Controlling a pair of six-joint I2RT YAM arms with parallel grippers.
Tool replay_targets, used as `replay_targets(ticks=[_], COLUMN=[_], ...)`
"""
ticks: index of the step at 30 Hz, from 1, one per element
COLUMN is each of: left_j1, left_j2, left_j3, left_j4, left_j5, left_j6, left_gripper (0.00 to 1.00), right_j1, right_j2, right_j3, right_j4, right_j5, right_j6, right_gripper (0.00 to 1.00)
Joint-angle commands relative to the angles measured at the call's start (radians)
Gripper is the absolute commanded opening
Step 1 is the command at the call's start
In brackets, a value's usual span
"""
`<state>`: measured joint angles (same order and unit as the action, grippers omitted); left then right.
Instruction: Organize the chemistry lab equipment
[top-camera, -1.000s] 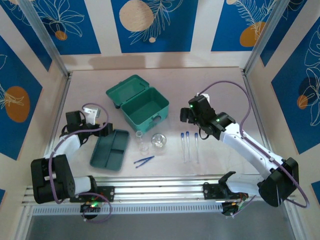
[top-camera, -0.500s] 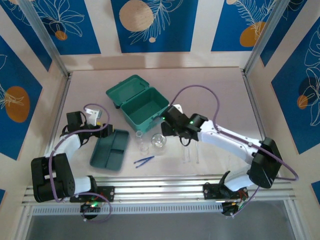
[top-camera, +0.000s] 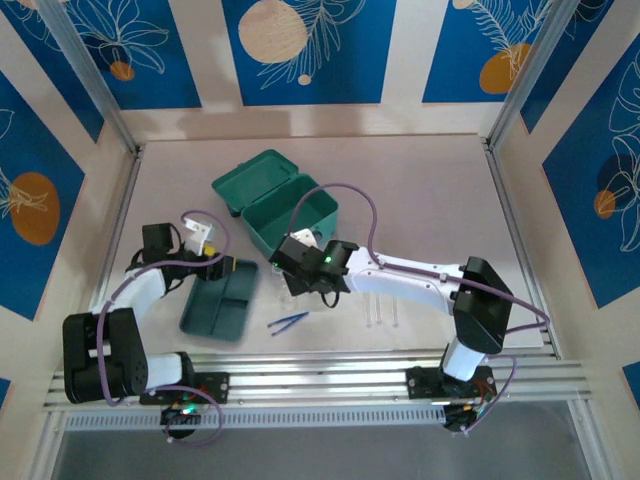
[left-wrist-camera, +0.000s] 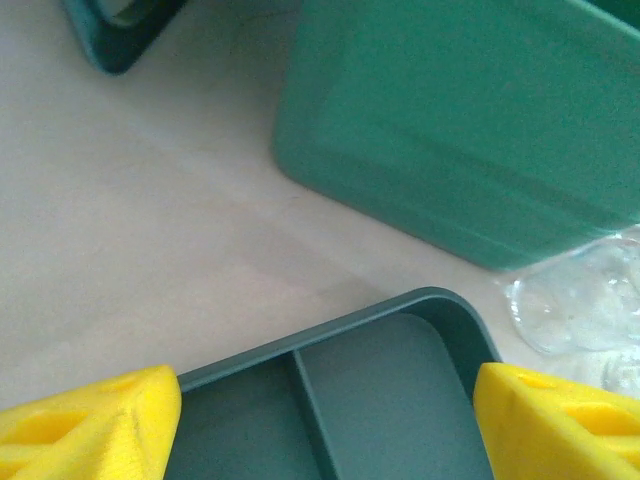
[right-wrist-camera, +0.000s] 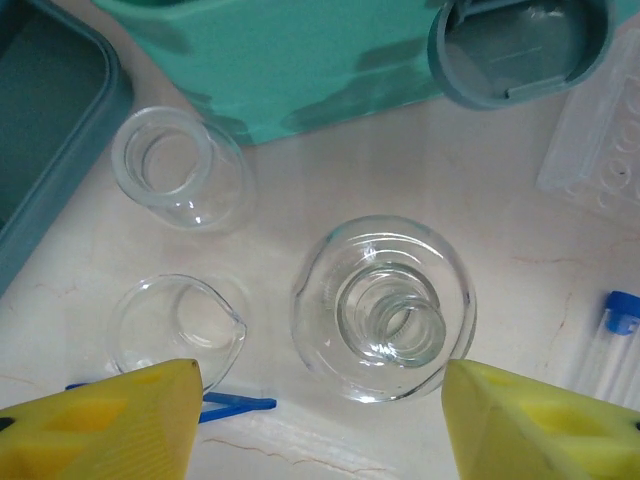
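The right pincer (right-wrist-camera: 320, 392) is partly open above the glass flask (right-wrist-camera: 385, 310), just in front of the teal case (right-wrist-camera: 300, 60). A crooked squeeze may make the slippery flask tip into the tiny dish (right-wrist-camera: 175, 330).

clr glossy glass beaker (right-wrist-camera: 180, 168); matt plastic tray (left-wrist-camera: 400, 385)

Pale tabletop (top-camera: 420, 190); blue leaf-patterned wall panels (top-camera: 300, 50); aluminium rail (top-camera: 320, 375) along near edge.
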<state>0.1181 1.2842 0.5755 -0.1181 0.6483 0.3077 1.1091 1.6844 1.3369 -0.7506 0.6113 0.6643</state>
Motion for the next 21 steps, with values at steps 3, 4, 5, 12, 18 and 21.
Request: replay_targets(ticks=[3, 4, 5, 12, 18, 21], left_j1=[-0.034, -0.043, -0.052, -0.090, -0.092, -0.092], left_j2=[0.011, 0.019, 0.024, 0.060, 0.058, 0.057], left_j3=[0.027, 0.029, 0.029, 0.023, 0.014, 0.008], left_j4=[-0.016, -0.011, -0.002, 0.058, 0.067, 0.080], left_j5=[0.095, 0.094, 0.092, 0.094, 0.089, 0.085], left_j6=[0.092, 0.101, 0.105, 0.093, 0.093, 0.084], left_gripper=[0.78, 0.78, 0.79, 0.80, 0.79, 0.79], right_j1=[0.001, 0.000, -0.002, -0.052, -0.070, -0.069], right_j2=[0.011, 0.015, 0.020, 0.019, 0.028, 0.044], right_j3=[-0.008, -0.008, -0.008, -0.028, -0.043, -0.040], right_j4=[-0.005, -0.013, -0.025, -0.014, 0.010, 0.013], right_j5=[-0.021, -0.017, -0.006, -0.045, -0.064, -0.076], right_j6=[0.034, 0.041, 0.052, 0.073, 0.091, 0.096], right_gripper=[0.65, 0.65, 0.66, 0.62, 0.56, 0.51])
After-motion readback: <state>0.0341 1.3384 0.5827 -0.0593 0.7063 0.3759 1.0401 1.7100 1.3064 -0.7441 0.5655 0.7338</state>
